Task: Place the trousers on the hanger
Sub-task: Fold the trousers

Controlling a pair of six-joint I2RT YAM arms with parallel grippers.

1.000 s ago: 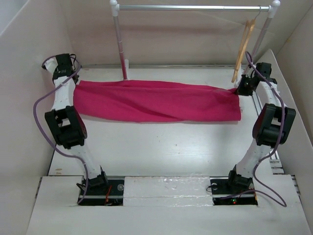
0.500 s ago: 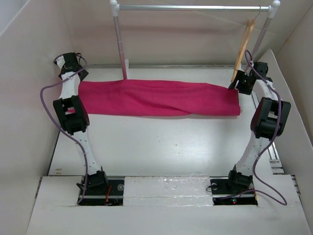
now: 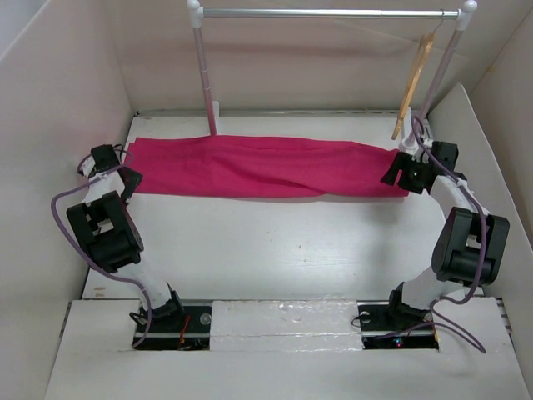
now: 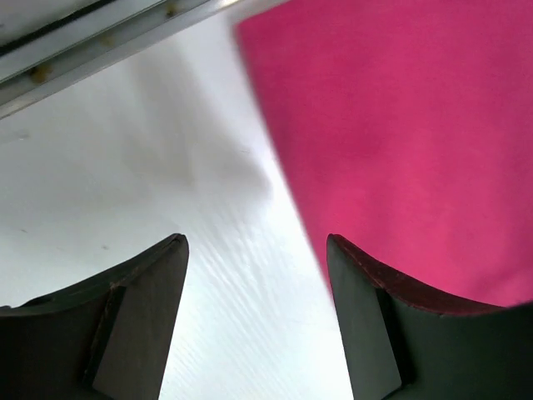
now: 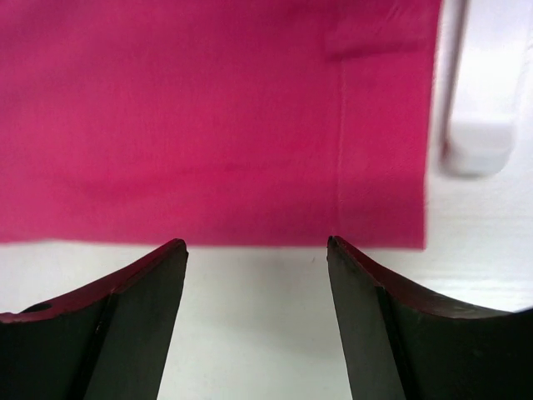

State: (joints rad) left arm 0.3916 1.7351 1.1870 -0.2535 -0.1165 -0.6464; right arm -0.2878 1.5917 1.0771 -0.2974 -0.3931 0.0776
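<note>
The magenta trousers (image 3: 266, 167) lie flat in a long strip across the far half of the table. My left gripper (image 3: 127, 181) sits just off their left end, open, with only bare table between its fingers (image 4: 256, 242); the cloth edge (image 4: 400, 125) runs beside the right finger. My right gripper (image 3: 393, 177) is open at the near right corner of the trousers, its fingertips (image 5: 255, 243) just short of the hem (image 5: 208, 117), holding nothing. The tan wooden hanger (image 3: 414, 83) hangs by its hook from the right end of the rail, above the right gripper.
A rack with two white posts (image 3: 203, 83) and a grey metal rail (image 3: 329, 13) stands behind the trousers. The right post's white foot (image 5: 479, 125) lies next to the trousers' right end. Beige walls close in on both sides. A metal strip (image 4: 100, 50) borders the table's left edge.
Both grippers have opened and let go of the trousers' ends, then drawn back toward the near side. The trousers have settled flat on the table.
</note>
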